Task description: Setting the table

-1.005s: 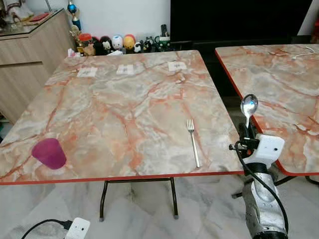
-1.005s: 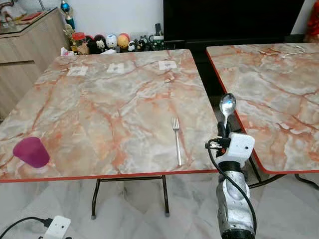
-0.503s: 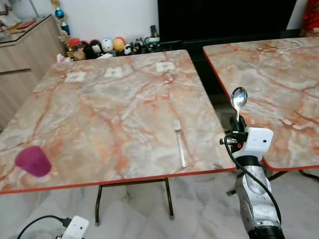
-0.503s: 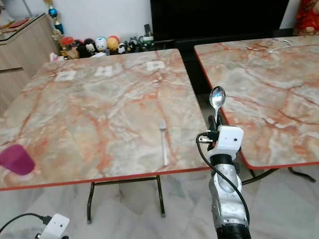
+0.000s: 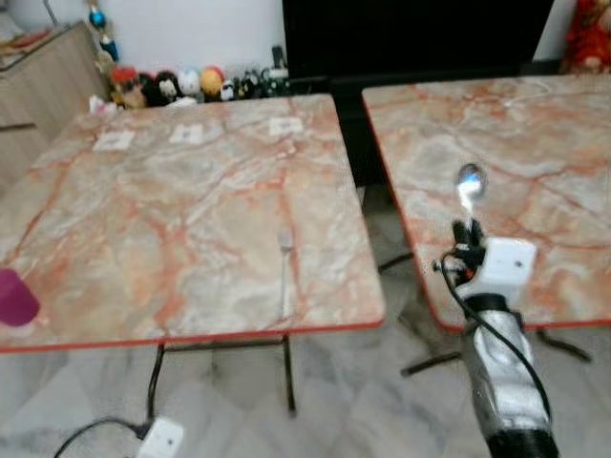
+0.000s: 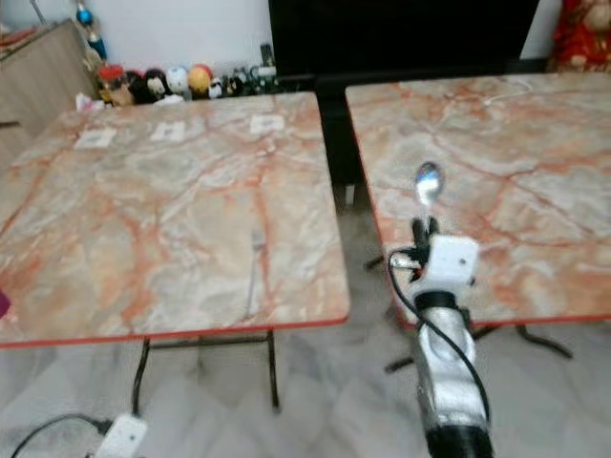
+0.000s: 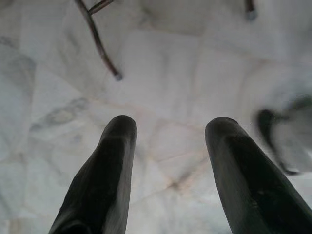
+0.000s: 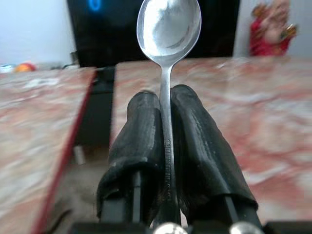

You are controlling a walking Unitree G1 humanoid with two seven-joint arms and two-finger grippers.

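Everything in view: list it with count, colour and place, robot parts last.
Tables: two, orange-veined marble, side by side with a gap between.
Fork: one, silver, near the front edge of the left table.
Cup: one, purple, at the left table's front left.
Figurines: a row, mixed colours, behind the left table.
Spoon: one, silver, upright in the right end effector.
Left end effector: open, above the floor.

The right gripper (image 8: 165, 105) is raised in front of the body on its silver forearm, fingers pressed together around a spoon (image 8: 168, 29) standing upright. The left gripper (image 7: 168, 146) points at the floor, apparently hanging idle, fingers spread apart.
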